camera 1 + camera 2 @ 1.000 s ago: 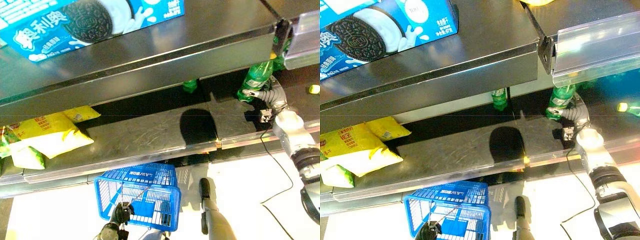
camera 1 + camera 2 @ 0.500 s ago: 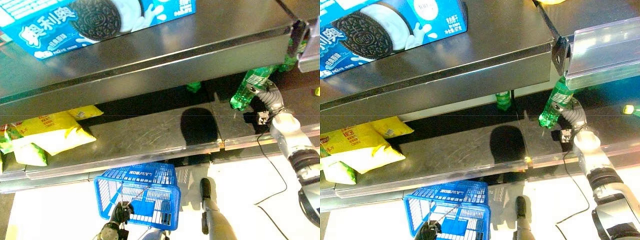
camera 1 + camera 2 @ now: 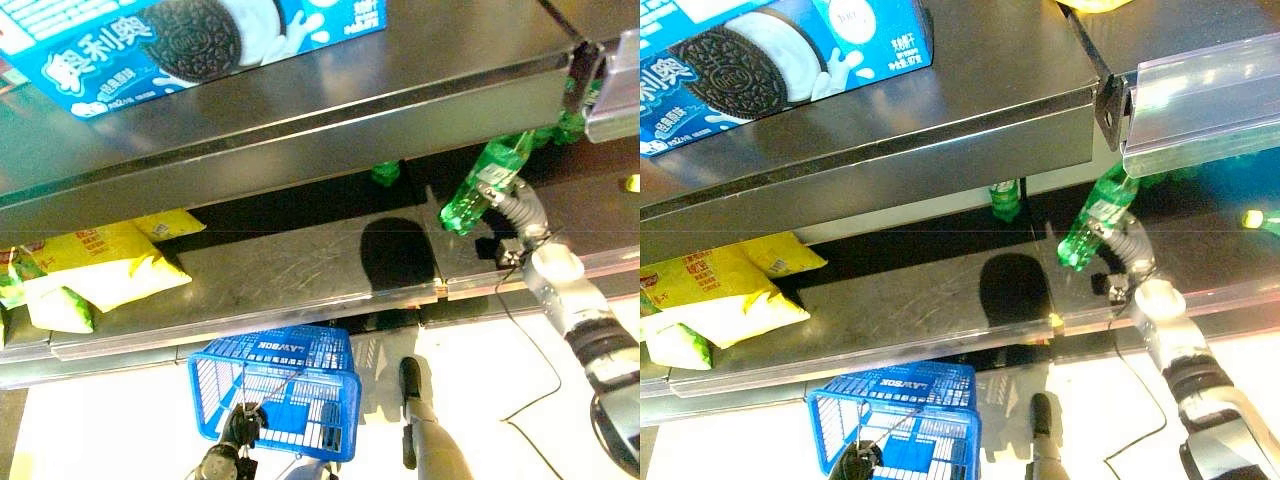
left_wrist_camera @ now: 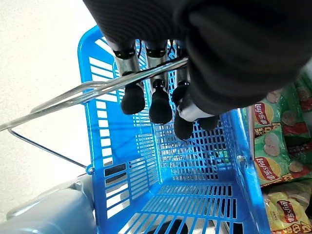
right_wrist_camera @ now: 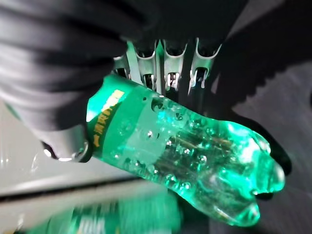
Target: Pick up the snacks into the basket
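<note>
My right hand (image 3: 512, 215) is shut on a green plastic bottle (image 3: 480, 185), held tilted above the lower metal shelf (image 3: 300, 270), its base toward the left. In the right wrist view my fingers (image 5: 165, 63) curl round the bottle (image 5: 185, 146) near its label. Below the shelf hangs a blue plastic basket (image 3: 270, 345). My left hand (image 3: 240, 428) is shut on the basket's metal handle (image 4: 97, 90), with fingers (image 4: 151, 97) hooked over the wire. Nothing lies on the part of the basket's bottom that I can see.
A blue cookie box (image 3: 190, 40) lies on the upper shelf. Yellow chip bags (image 3: 100, 265) lie at the lower shelf's left end. Another green bottle (image 3: 385, 173) stands at the back. A clear price rail (image 3: 612, 90) juts out at upper right. Chip bags (image 4: 278, 156) show beside the basket.
My right hand has closed on the green bottle, tilted it and drawn it leftward. The left hand and basket have stayed put.
</note>
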Motion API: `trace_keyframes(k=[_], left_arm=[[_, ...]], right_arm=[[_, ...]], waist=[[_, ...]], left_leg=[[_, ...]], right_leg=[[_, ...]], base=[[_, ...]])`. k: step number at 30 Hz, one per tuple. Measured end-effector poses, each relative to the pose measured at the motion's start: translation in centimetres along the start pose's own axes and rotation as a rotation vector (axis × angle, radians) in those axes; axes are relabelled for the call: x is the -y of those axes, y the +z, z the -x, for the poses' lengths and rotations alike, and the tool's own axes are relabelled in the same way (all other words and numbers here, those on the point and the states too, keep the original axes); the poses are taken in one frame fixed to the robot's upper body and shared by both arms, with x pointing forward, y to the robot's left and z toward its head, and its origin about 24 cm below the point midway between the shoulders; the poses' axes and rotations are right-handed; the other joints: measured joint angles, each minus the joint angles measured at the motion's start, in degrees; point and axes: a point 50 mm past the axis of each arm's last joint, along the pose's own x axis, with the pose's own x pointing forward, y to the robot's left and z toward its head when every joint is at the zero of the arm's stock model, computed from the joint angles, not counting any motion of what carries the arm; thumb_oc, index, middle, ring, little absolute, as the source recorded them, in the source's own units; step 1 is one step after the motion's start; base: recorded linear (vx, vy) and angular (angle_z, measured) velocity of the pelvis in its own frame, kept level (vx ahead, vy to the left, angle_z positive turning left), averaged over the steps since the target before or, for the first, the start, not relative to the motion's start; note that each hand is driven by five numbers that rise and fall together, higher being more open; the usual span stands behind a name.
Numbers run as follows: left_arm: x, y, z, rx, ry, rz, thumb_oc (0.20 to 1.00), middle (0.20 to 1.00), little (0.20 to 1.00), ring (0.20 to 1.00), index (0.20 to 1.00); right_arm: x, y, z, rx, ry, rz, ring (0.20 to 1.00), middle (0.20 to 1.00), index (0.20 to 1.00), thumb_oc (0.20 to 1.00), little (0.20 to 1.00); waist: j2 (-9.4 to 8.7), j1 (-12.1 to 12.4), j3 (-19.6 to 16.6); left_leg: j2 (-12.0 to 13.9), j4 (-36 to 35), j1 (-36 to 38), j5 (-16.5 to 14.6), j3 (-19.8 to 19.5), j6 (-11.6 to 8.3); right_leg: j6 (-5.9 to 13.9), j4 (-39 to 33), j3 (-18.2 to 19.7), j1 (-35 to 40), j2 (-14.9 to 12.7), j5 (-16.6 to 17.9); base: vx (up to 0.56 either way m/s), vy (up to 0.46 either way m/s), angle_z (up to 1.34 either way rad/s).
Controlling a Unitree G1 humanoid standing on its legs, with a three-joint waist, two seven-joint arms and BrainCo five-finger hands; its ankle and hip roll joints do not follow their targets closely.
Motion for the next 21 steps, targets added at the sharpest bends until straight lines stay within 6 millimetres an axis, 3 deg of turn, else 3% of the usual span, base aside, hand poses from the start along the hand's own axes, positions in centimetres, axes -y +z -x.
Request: trace_keyframes(k=[8,21], left_arm=[[-0.8,0.9,-0.5,0.017,0.039,0.010,0.200,0.200,0.200,0.200,0.200],[-0.8,2.9,-1.1,0.066,0.036,-0.025,0.200,0.200,0.200,0.200,0.200]], right_arm=[[-3.5,-3.1,4.2,-0.059,0.170,-0.227,0.200,0.200,0.200,0.200,0.200],[-5.6,-1.6,6.1,-0.001,0.347,-0.313,0.200,0.200,0.200,0.200,0.200]], waist=[[-2.28,-0.3,1.2],[-5.02,-1.1,1.2]], left_leg=[[0.0,0.0,0.6,0.0,-0.1,0.00],[-0.1,0.2,1.0,0.0,0.0,-0.01]], right_leg=[[0.02,0.0,0.0,0.7,0.0,0.0],[0.02,0.0,0.1,1.1,0.0,0.0]], base=[[0.00,0.000,0.00],[0.00,0.000,0.00]])
